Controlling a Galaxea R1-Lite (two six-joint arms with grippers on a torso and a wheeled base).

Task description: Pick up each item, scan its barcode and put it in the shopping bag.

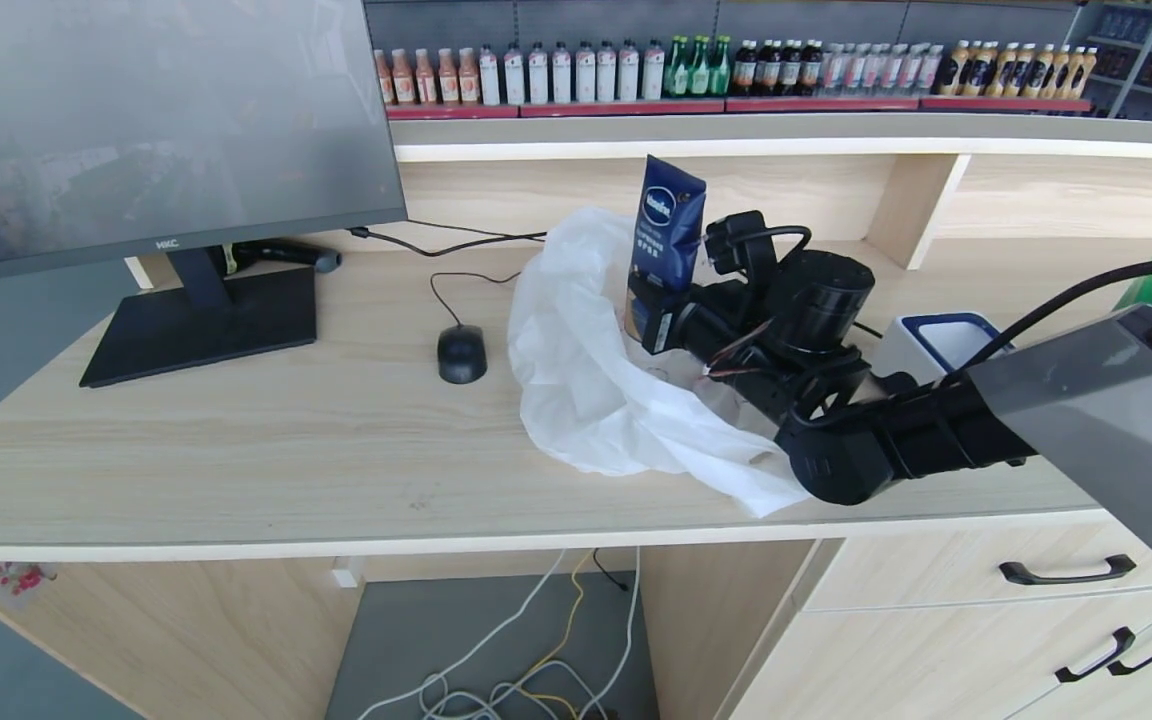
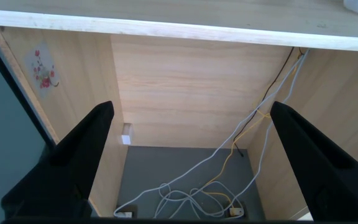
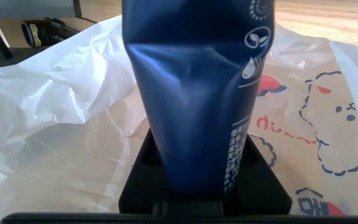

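The tube (image 1: 669,225) hangs above the shopping bag (image 1: 586,390), mouse (image 1: 461,353) left of the bag.

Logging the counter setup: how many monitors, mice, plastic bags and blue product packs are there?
Black flat-screen monitor: 1
Black computer mouse: 1
White plastic shopping bag: 1
Dark blue soft pack in right gripper: 1
Total: 4

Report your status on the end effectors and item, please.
Left end effector open, empty, in front of wooden counter. Right end effector shut on dark blue plastic tube, upright at white plastic shopping bag. Black computer mouse beside bag, clear.
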